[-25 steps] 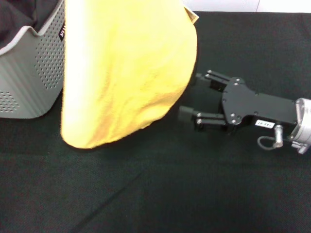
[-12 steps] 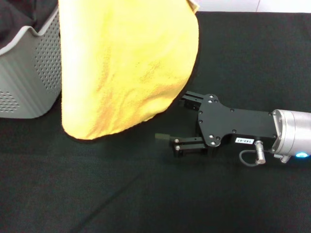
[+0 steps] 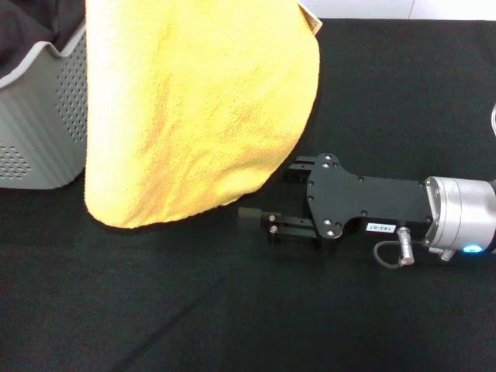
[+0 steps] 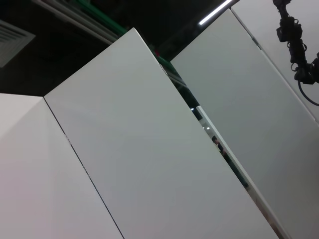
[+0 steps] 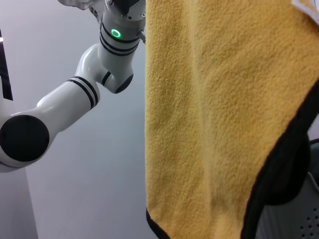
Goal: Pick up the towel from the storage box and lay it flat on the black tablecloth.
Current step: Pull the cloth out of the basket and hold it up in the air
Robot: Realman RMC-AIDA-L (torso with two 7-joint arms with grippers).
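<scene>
The towel (image 3: pixel 201 108) hangs in the air with its yellow-orange side facing me, its lower edge just above the black tablecloth (image 3: pixel 232 310). In the right wrist view the towel (image 5: pixel 219 114) shows its dark edging, and the left arm (image 5: pixel 117 35) reaches to its top corner, where the left gripper holds it; the fingers are cut off by the frame edge. My right gripper (image 3: pixel 267 198) lies low over the tablecloth, open, its fingers at the towel's lower right edge. The storage box (image 3: pixel 39 132) stands at the far left, partly behind the towel.
Dark fabric lies inside the storage box (image 5: pixel 299 219). The black tablecloth spreads across the whole front and right of the head view. The left wrist view shows white wall panels, ceiling and a black camera mount at the top right.
My right gripper has moved left and nearer, up to the towel's lower right edge. The hanging towel has drifted slightly left and covers more of the storage box.
</scene>
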